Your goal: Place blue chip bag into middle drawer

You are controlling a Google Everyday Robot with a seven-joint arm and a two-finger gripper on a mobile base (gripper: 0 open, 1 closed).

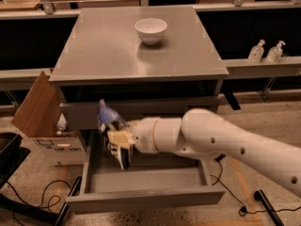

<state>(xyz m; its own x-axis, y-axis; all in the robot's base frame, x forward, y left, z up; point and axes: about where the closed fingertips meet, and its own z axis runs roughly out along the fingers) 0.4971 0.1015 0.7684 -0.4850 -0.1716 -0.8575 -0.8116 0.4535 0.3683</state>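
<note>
Hovering left of centre over the open middle drawer [141,197], the gripper [121,150] clamps the blue chip bag [107,115], which might catch the drawer's left wall if dropped now.

Robot lab: claw [120,150] over middle drawer [141,199]

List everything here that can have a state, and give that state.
gripper: shut on the blue chip bag, over the left part of the middle drawer.
blue chip bag: held in the air, not yet in the drawer.
middle drawer: pulled open.
drawer above: closed.
white bowl: upright on the cabinet top.
cardboard box: flap open.
</note>
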